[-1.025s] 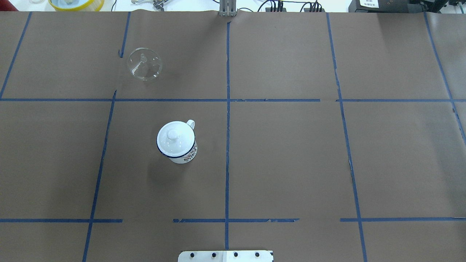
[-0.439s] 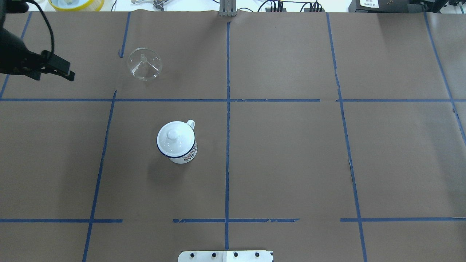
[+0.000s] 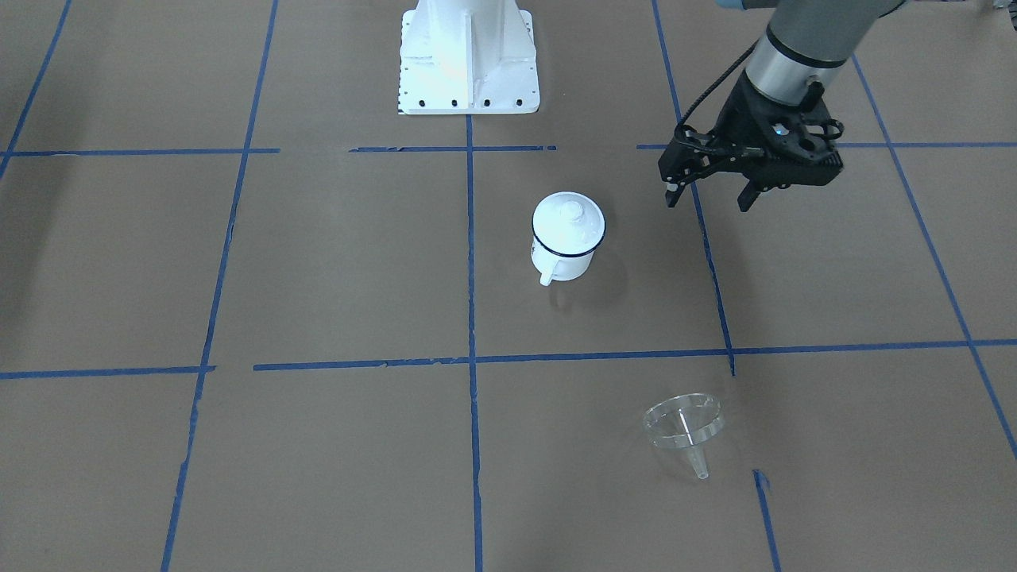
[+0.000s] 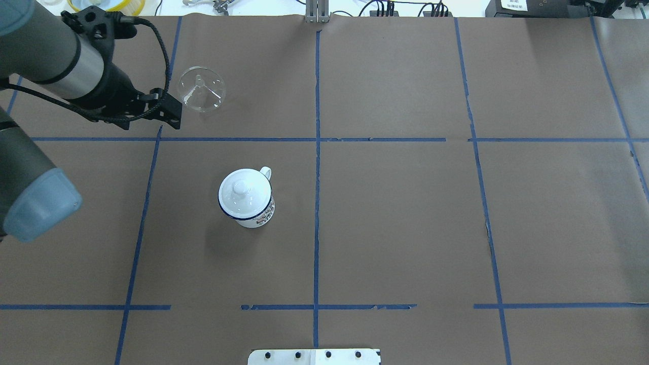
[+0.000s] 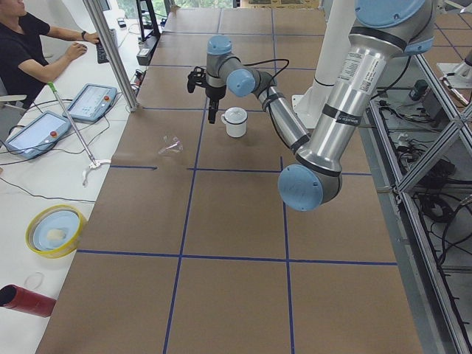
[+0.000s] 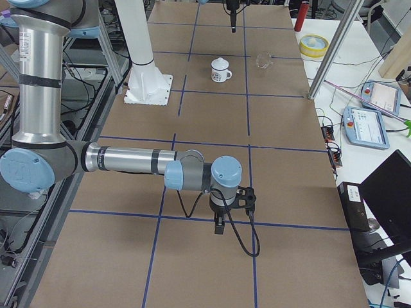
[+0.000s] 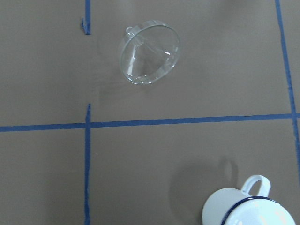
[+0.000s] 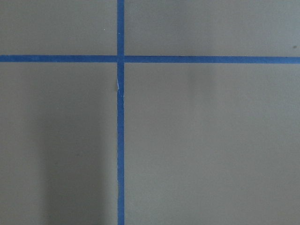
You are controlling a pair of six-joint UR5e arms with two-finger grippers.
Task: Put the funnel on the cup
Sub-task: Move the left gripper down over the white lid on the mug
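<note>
Your left gripper (image 3: 707, 203) hangs jaws spread & empty, short of the small clear plastic funnel (image 4: 201, 89), tipped on its side at far left, well apart from the lidded white enamel mug (image 4: 247, 198), so drop onto 1 rim edge & pinch gently; right gripper (image 6: 218, 226) is open & empty.

A table covered in brown paper (image 4: 405, 228) is crossed by blue tape lines (image 4: 317, 203). In its far left part a clear funnel (image 4: 201, 89) lies on its side. The left arm comes in from the left, and the left gripper (image 4: 175, 109) sits just left of the funnel, fingers pointing down; contact cannot be judged. Nearer, well apart from both, a white cup (image 4: 259, 215) with a dark blue rim stands upright, a knobbed white lid (image 4: 241, 191) on top.
</note>
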